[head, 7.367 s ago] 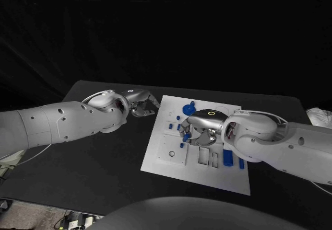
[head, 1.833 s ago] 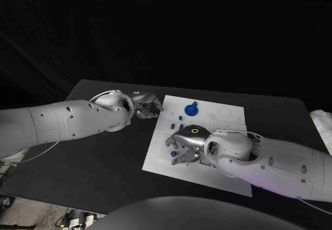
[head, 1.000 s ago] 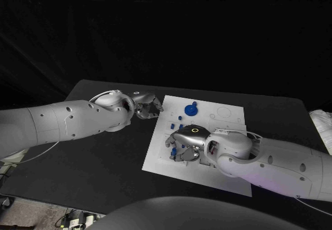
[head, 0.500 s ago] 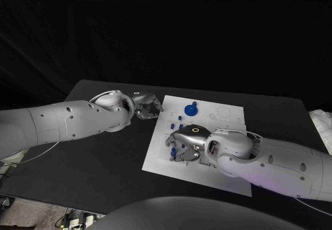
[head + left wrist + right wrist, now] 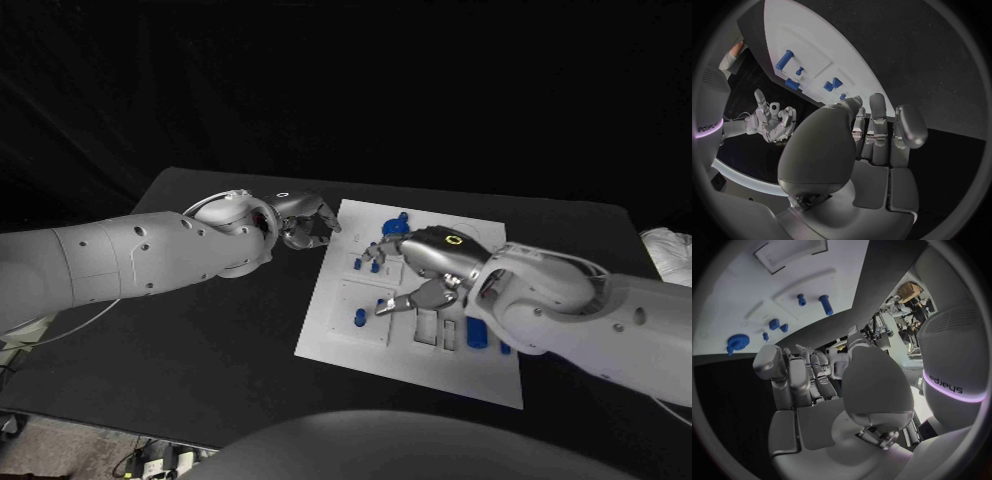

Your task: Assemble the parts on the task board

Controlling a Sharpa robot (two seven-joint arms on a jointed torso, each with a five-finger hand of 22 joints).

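Overhead, right hand (image 5: 408, 287) hovers, fingers apart, above task board (image 5: 476, 375).

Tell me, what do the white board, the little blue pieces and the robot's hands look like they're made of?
The task board looks like matt white plastic or painted plate: flat, even, with cut recesses. The blue parts look like plastic: uniform saturated colour, dull sheen. The left hand and right hand look like metal or metallic-coated plastic: silver-grey with soft highlights; which one can't be told.
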